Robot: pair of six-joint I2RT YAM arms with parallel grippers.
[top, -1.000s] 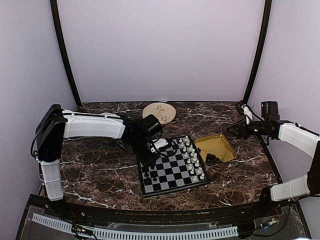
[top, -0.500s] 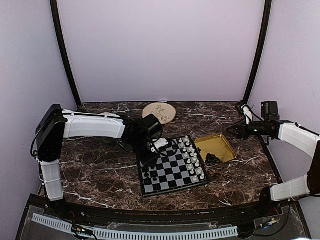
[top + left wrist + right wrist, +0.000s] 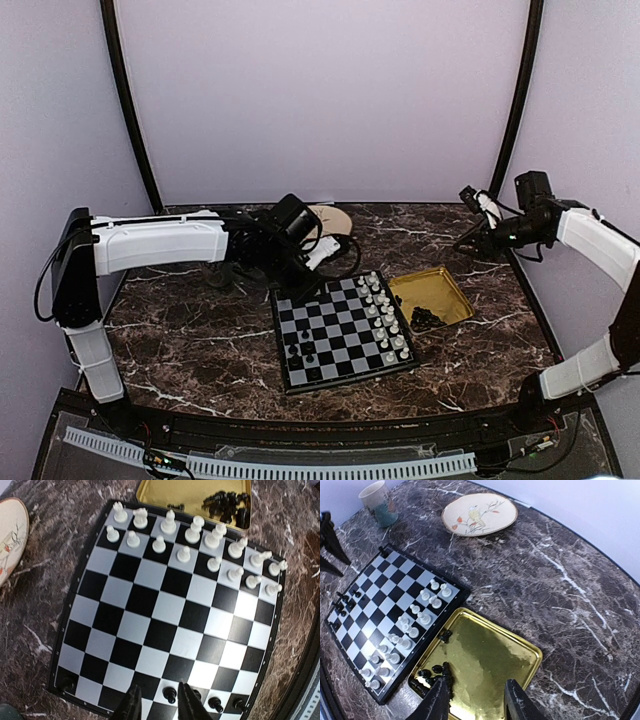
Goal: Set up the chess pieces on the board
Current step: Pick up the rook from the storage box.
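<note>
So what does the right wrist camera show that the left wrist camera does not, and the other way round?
Only right wrist: the cup, the bird painted on the plate, most of the yellow tray, the right gripper, open. Only left wrist: the left gripper up close, open. Both: the board, white pieces, black chess pieces on its far row, more in the tray, part of the plate.

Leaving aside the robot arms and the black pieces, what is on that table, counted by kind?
White pieces: 16
Board: 1
Tray: 1
Plate: 1
Cup: 1
Total: 20
</note>
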